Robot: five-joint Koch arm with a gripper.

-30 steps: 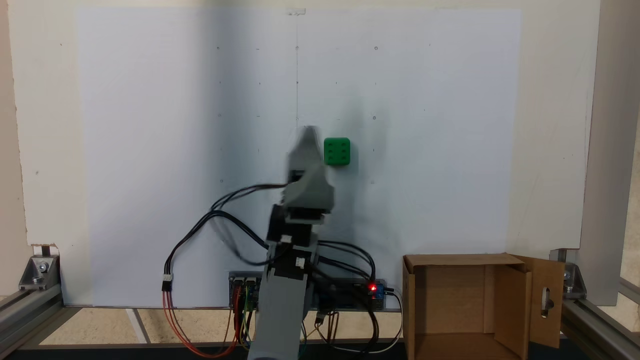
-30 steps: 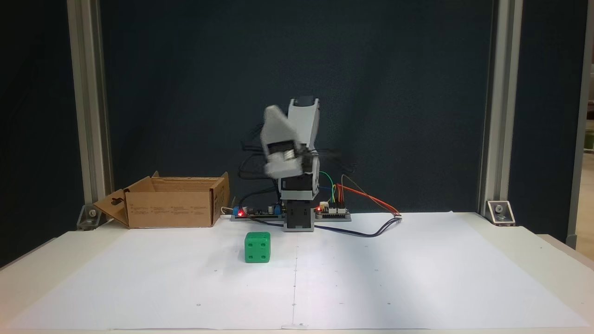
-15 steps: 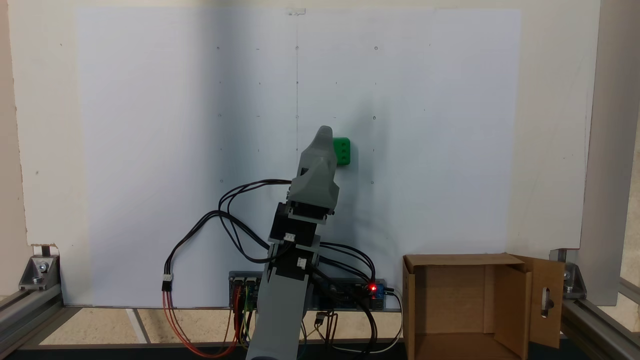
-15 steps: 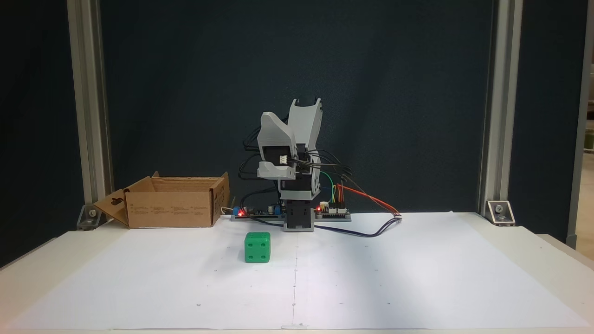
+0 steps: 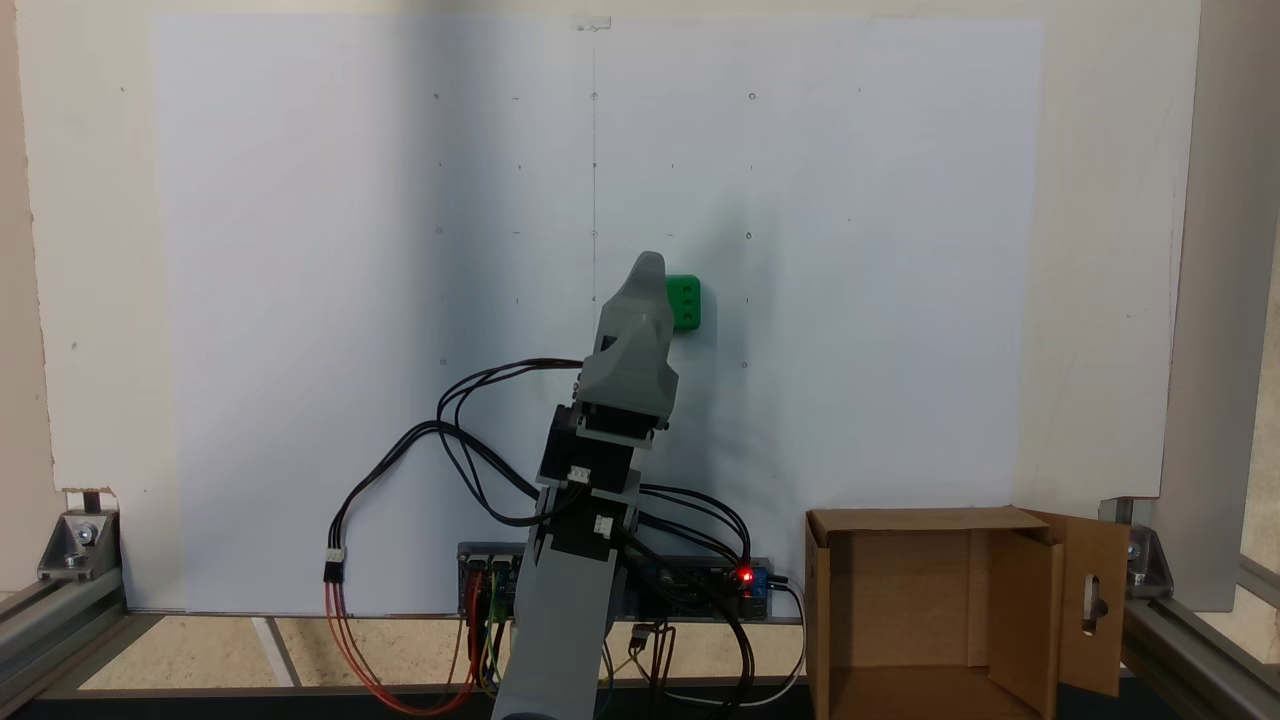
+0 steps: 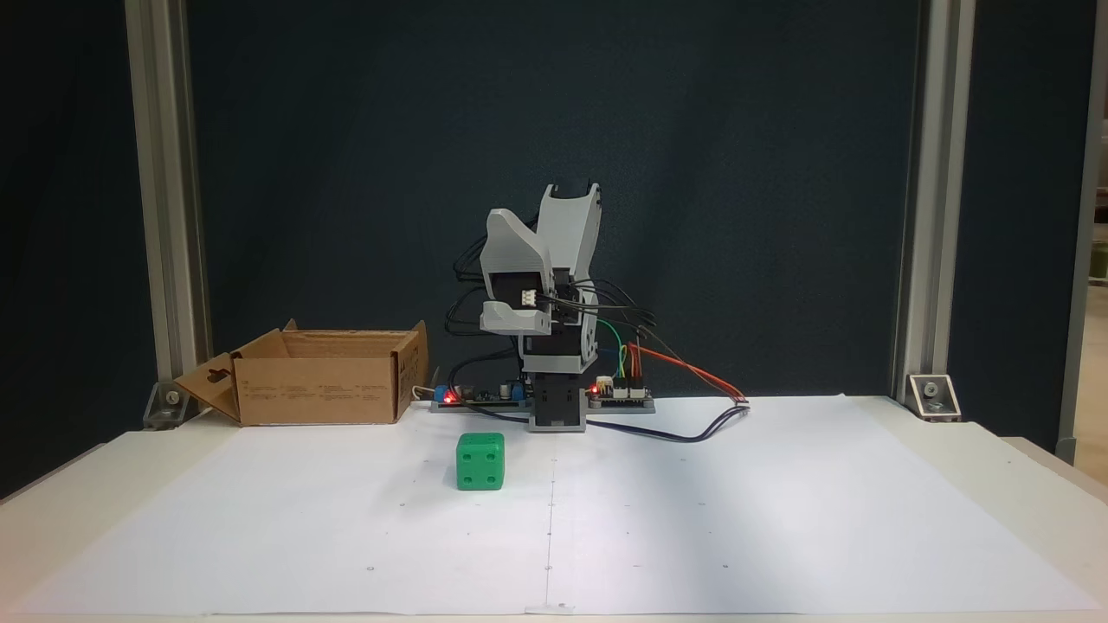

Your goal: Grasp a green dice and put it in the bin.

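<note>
Green dice [image 6: 480,461] sits on the white paper sheet [image 6: 692,519] covering the tabletop, just in front of the arm's base [image 6: 557,407], four pips facing the front camera. Gripper [image 5: 648,266] hangs above the dice, well clear of it, holding nothing; how far open, cannot tell. Bin [image 6: 322,376] stands open beside the base, well apart from the dice.

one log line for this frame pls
phase: pre-grasp | gripper: raised above table, state unclear | green dice: on white paper, untouched | bin: open, nothing seen inside
</note>
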